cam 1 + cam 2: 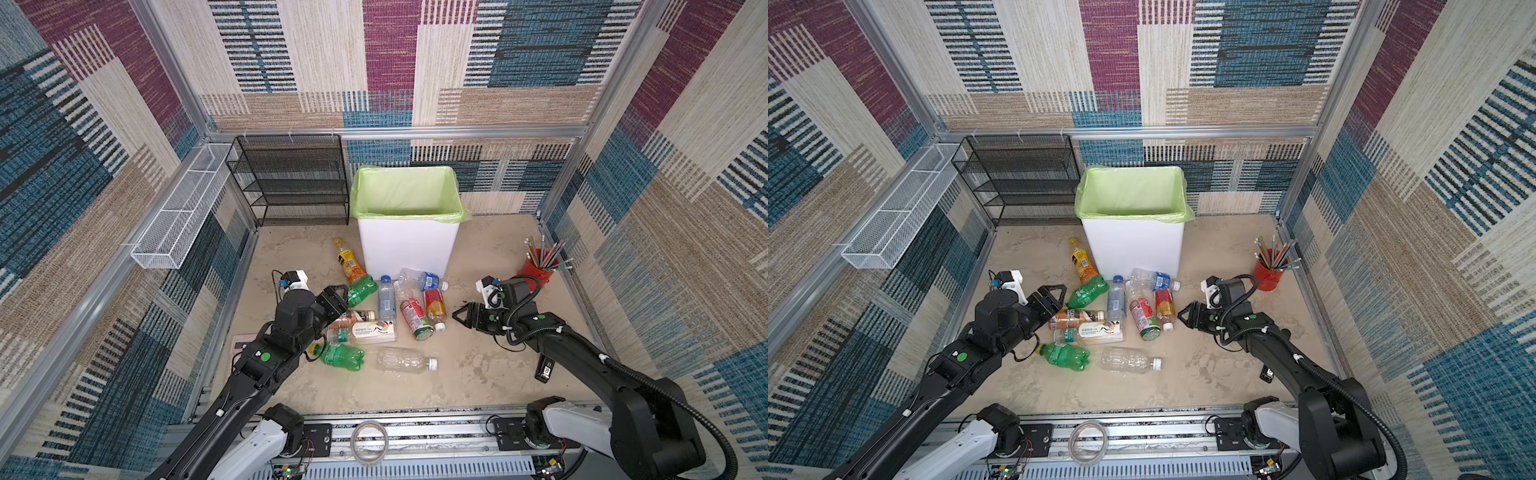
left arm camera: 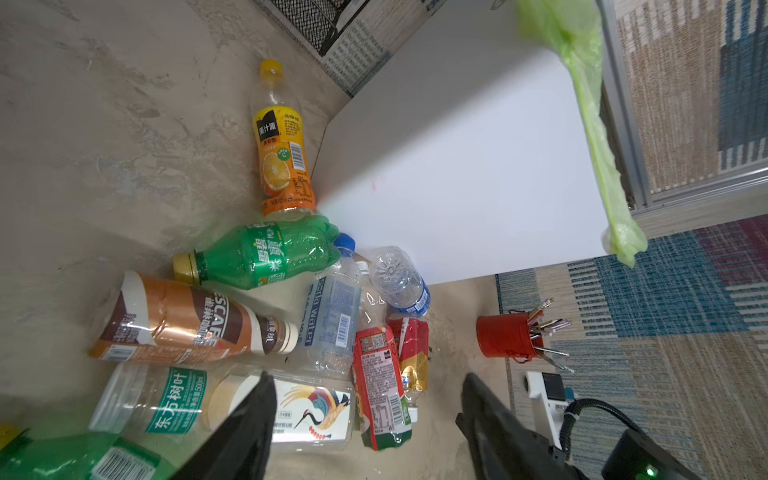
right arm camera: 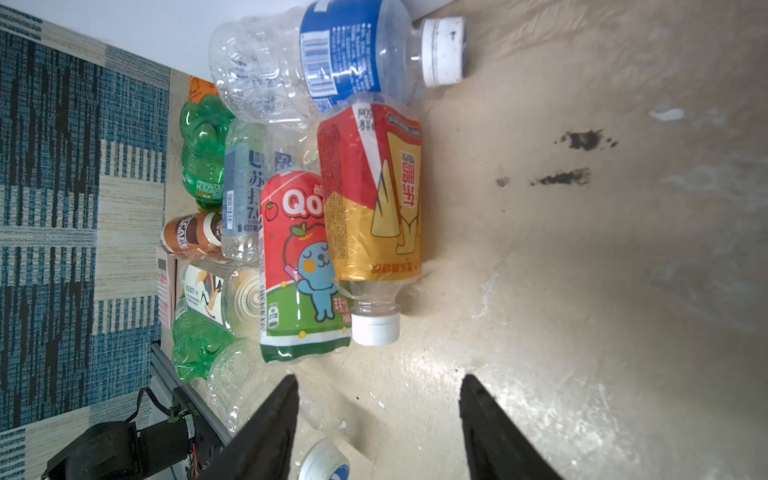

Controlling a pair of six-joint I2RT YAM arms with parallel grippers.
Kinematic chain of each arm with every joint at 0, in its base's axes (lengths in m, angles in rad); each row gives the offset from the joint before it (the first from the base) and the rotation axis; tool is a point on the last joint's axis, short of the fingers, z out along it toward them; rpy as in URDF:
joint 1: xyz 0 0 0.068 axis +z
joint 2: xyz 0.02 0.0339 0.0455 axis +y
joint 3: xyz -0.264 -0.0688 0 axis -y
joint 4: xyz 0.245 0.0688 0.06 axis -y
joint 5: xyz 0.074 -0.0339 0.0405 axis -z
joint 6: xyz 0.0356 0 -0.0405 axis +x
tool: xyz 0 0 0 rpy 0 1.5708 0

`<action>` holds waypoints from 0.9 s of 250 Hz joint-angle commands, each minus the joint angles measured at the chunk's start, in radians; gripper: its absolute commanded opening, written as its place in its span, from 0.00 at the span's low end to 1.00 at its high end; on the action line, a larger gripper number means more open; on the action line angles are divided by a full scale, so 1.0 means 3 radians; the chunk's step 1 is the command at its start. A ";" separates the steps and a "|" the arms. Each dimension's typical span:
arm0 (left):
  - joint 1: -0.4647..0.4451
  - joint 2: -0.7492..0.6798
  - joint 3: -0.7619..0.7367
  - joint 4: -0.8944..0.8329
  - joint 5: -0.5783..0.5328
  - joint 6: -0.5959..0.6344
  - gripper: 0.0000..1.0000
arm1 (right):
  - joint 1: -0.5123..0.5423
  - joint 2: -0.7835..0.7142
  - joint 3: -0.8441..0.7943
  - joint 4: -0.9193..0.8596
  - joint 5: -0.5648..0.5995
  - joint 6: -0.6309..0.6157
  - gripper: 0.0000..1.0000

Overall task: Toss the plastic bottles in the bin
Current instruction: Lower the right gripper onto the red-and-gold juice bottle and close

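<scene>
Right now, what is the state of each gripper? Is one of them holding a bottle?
Left gripper: open, holding nothing.
Right gripper: open, holding nothing.

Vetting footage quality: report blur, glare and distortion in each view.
Both top views: wide-angle stretch toward the edges, even light. Left wrist view: bin rim blurred, bottles sharp. Right wrist view: glare on the floor, labels sharp.
</scene>
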 commanded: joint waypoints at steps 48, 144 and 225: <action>0.0000 0.0006 -0.0101 -0.0062 0.0114 -0.0271 0.71 | 0.0152 0.0421 0.0134 0.0545 0.0072 0.0157 0.67; 0.0001 -0.0061 -0.0150 -0.0099 0.0118 -0.0323 0.71 | 0.0193 0.0961 0.0425 0.0644 0.0065 -0.0002 0.71; 0.0000 -0.0206 -0.0230 -0.0169 0.0073 -0.0374 0.71 | 0.0281 0.1221 0.0515 0.0697 0.0051 -0.0012 0.71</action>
